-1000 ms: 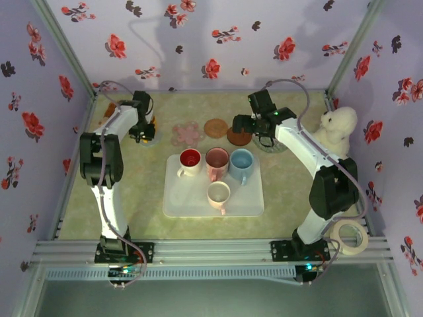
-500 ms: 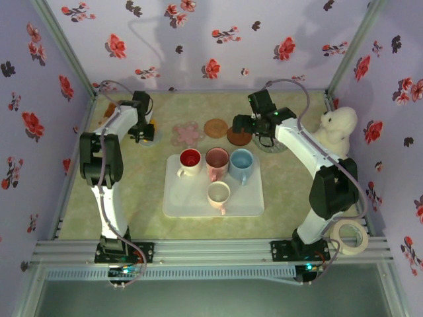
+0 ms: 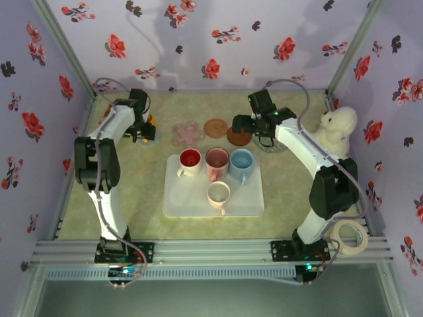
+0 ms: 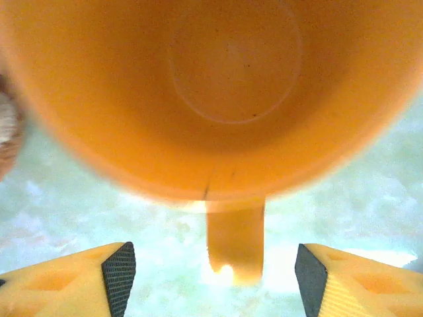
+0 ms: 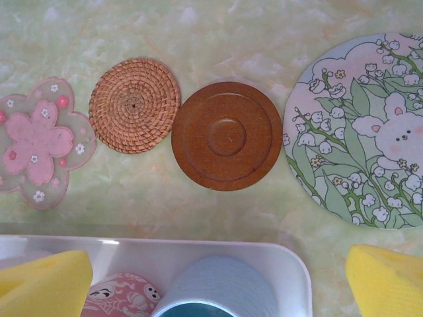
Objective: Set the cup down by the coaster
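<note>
— Cup location?
— The glossy round orange cup [image 4: 218, 99] stands upright, axis vertical, on the pale green marbled tabletop [image 4: 370, 198] at far left, directly ahead of the left arm's fingers [image 4: 119, 281].
— Handle?
— Points back between them; they're spread, touching nothing.
— Other arm?
— The right arm's fingers [image 5: 46, 284] gape wide, well apart from it, over the coasters.

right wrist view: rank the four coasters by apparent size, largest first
1. bunny-print coaster, cropped at the frame edge
2. wooden coaster
3. woven coaster
flower coaster: cropped, close to the woven one, not ranked
</note>
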Robot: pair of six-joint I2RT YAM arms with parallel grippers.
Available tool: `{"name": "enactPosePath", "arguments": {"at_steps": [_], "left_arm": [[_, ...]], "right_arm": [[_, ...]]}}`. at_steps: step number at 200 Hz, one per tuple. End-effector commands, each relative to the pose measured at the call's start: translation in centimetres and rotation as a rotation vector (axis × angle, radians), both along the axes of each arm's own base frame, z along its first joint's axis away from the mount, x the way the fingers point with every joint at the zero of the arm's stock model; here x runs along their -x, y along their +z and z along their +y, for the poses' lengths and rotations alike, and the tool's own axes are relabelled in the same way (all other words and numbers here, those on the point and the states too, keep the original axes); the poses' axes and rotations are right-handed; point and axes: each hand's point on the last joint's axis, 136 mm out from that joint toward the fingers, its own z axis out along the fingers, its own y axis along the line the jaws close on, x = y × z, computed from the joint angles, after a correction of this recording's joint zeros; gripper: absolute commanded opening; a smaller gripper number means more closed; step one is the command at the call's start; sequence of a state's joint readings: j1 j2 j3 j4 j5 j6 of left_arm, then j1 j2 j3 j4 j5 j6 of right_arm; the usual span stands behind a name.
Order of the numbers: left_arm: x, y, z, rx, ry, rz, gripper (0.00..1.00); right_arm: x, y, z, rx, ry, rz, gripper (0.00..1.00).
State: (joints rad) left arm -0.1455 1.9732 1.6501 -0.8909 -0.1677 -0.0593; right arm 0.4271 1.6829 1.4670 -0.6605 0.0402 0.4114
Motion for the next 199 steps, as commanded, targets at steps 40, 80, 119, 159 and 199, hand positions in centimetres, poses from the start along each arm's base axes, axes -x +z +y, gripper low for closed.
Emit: {"name": "enactPosePath", "arguments": {"at_steps": [40,80,119,159,199], "left_arm": [[3.8,9.4,0.7,0.007,0.023,-0.136,0.75],[6.4,14.2,-3.0,0.158,-0.115,-0.26,0.82],[8.5,15.1,-6.1,0.221,-0.235,-0.304,0.93],[9.8,13.3,-8.8,0.26,-0.27,-0.308,0.98],[11.3,11.1,-12.7,0.374,-0.287,-0.287,0.99]], "right_arm": [[1.5,2.3,-1.0,-0.015,-0.004,-0.043,0.99],[2.7,3.2,-1.7,-0.012,-0.013,-0.052,0.99],[3.9,3.3,-3.4,0.019,-0.049,-0.067,0.99],[4.8,2.1,-5.1,0.016,-0.099,-0.071,0.99],[5.2,1.1,-7.5,0.028,-0.184,-0.096,0.99]]}}
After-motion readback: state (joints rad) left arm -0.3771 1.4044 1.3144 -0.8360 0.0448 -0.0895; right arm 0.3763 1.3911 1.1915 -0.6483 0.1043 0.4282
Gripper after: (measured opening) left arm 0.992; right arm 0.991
